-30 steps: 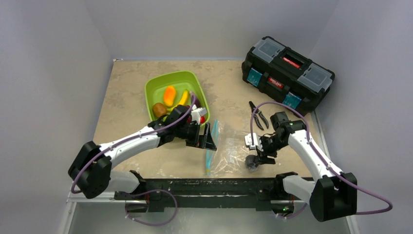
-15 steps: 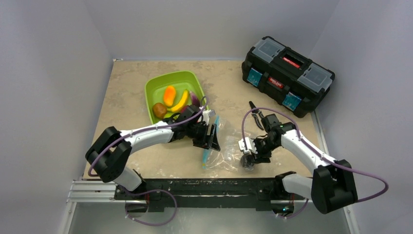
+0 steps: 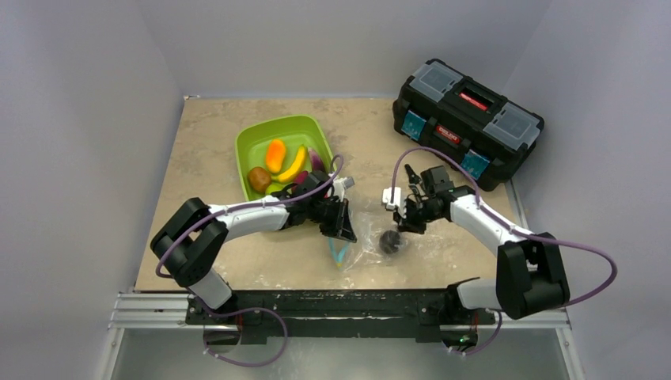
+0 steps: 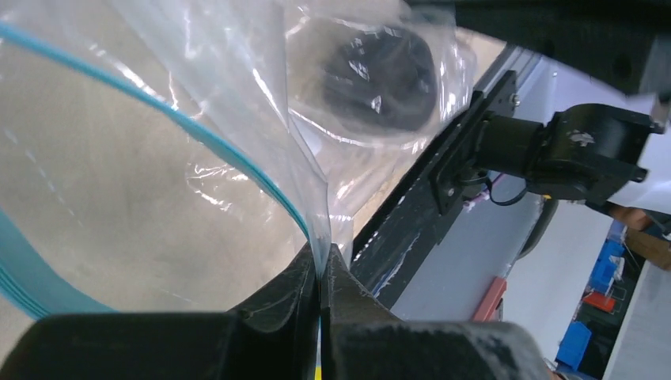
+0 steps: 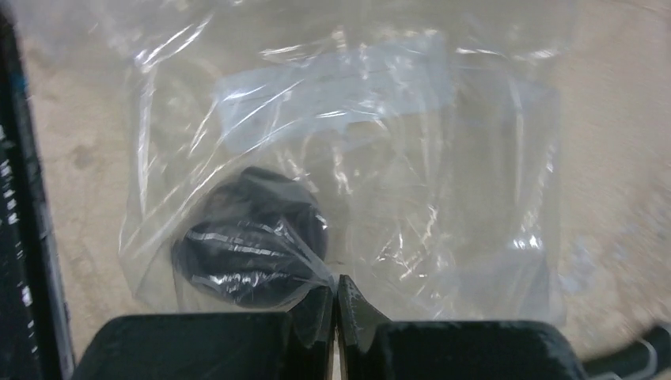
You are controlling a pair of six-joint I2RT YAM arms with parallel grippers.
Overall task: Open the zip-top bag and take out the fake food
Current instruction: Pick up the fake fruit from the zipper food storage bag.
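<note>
Left wrist: left gripper [image 4: 320, 269] pinches zip-top bag [image 4: 237, 111] film | Right wrist: right gripper [image 5: 335, 297] clamps its plastic beside dark plum [image 5: 249, 249]

We count one zip-top bag [image 3: 365, 226], one dark plum [image 3: 389, 241] within it, one green tray [image 3: 301, 136], at least five fake food pieces [image 3: 274, 154] visible in that tray, and one black toolbox [image 3: 467, 123].

— What is the surface [image 3: 198, 158] like?
— Beige, mottled like stone, with a black rail [image 3: 332, 299] along its near edge.
— And what lies on it?
— A lime-green tray [image 3: 247, 152] left of centre toward the back, a black toolbox [image 3: 467, 123] at the far right corner, black-handled pliers [image 3: 410, 174], partly hidden, just in front of that box, and the clear zip-top bag [image 3: 368, 237] near the front edge, its teal strip to the left.
</note>
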